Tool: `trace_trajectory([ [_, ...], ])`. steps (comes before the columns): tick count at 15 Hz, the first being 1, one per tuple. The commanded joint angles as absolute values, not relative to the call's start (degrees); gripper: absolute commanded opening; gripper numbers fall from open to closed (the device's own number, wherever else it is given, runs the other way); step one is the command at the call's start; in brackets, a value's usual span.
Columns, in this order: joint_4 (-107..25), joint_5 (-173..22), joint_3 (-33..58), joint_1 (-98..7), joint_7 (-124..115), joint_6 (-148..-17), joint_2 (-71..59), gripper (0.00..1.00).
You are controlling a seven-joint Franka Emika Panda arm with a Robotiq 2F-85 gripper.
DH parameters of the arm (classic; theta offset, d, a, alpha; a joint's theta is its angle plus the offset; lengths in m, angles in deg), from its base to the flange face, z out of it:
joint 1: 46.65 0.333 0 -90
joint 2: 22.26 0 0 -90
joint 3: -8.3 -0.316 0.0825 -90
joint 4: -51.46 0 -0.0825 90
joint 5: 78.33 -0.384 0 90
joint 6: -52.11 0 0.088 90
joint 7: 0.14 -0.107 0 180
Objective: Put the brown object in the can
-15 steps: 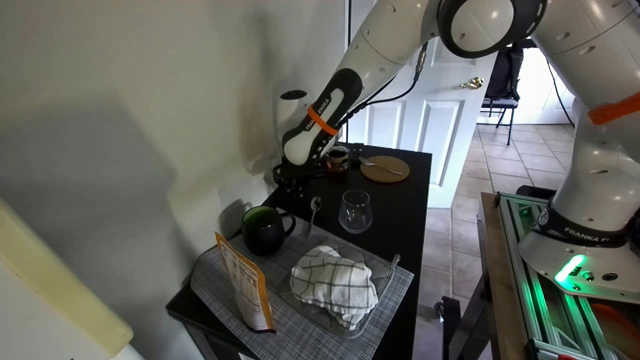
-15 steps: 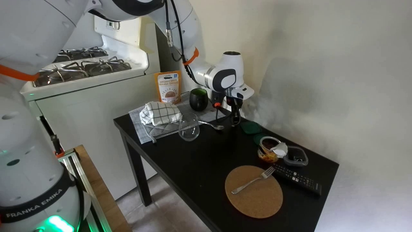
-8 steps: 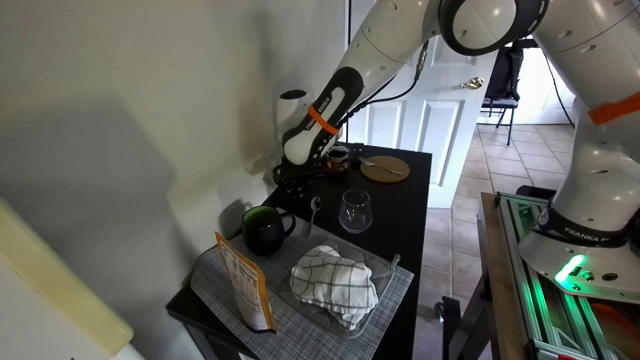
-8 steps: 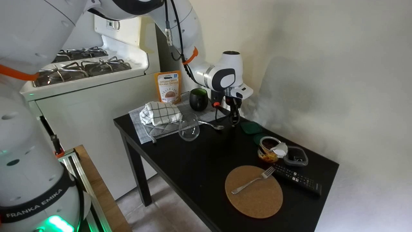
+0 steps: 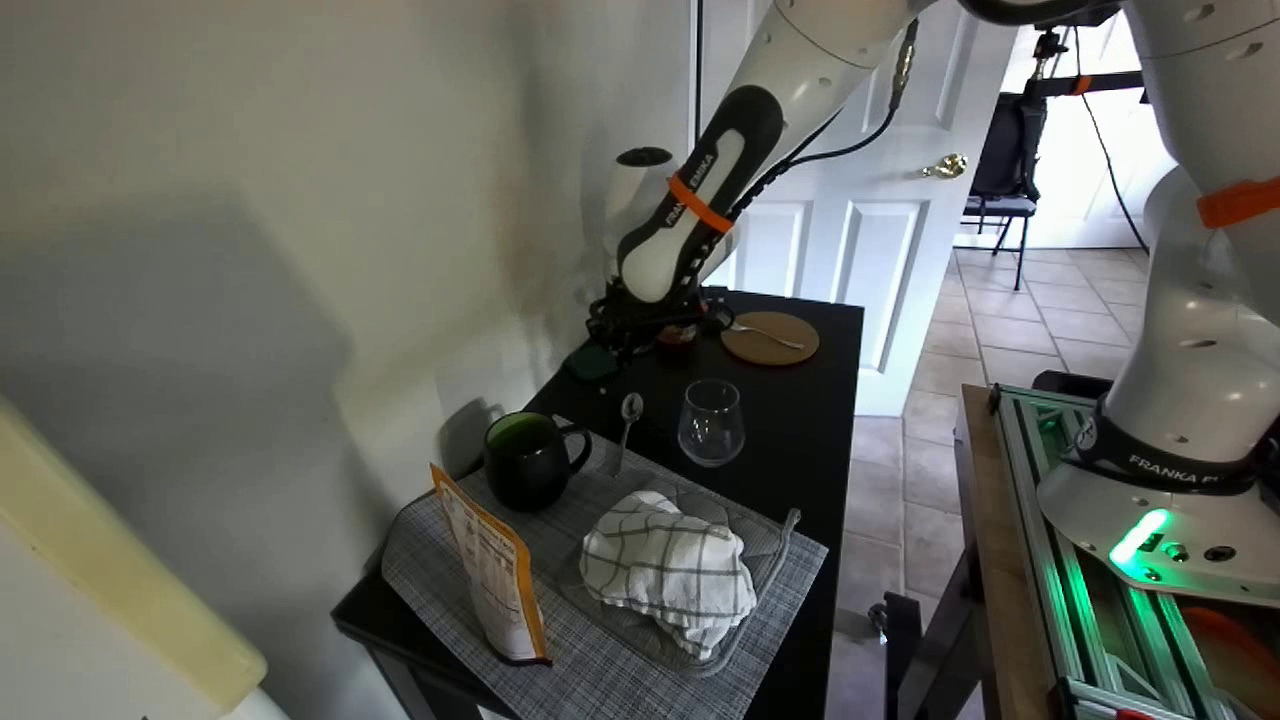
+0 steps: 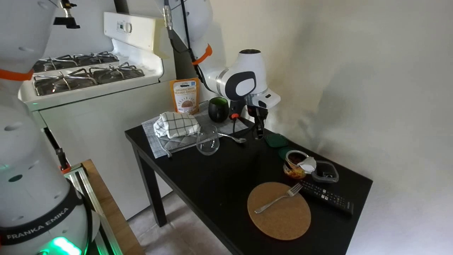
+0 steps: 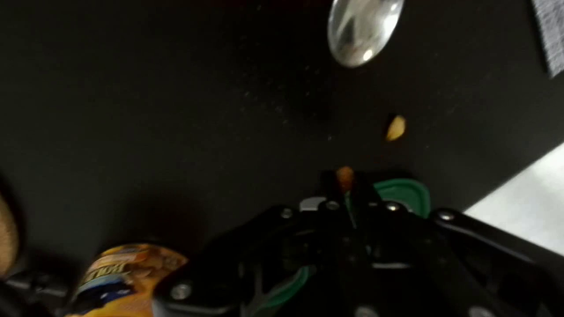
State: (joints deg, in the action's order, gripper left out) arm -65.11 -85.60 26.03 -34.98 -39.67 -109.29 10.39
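My gripper (image 7: 345, 178) is shut on a small brown nut (image 7: 345, 177), whose tip shows between the fingertips in the wrist view. In the exterior views the gripper (image 5: 622, 358) hangs over the table's wall side, and the nut is too small to make out. The can (image 6: 295, 164) is short and round, with an orange label, dark inside and a peeled foil lid. It stands nearer the table's far end from the gripper, partly hidden behind the gripper in an exterior view (image 5: 676, 336). Its labelled side shows at the wrist view's bottom left (image 7: 128, 279).
Another pale nut (image 7: 396, 128) lies near the spoon (image 7: 363, 31). Green lids (image 6: 276, 140) lie by the wall. A clear tub (image 6: 325, 172), a remote (image 6: 327, 197) and a cork mat (image 6: 277, 226) with a fork surround the can. A glass (image 5: 711, 425) and mug (image 5: 530, 462) stand behind.
The arm and gripper have moved along the table toward the can's end and slightly up. A green lid by the wall is now uncovered, and the can is more covered in an exterior view.
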Motion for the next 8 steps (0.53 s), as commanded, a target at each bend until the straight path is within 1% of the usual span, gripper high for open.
trace_trajectory([
  [1,-77.7,-81.1,35.9,-29.1,-48.4,-118.1,1.8,0.03],
  [5,-82.0,-79.2,52.2,-19.9,-54.0,-121.7,-0.5,0.03],
  [7,-81.9,-79.9,59.1,-15.7,-55.5,-121.6,0.4,0.03],
  [8,-81.3,-80.7,61.0,-14.8,-55.1,-121.2,1.3,0.03],
])
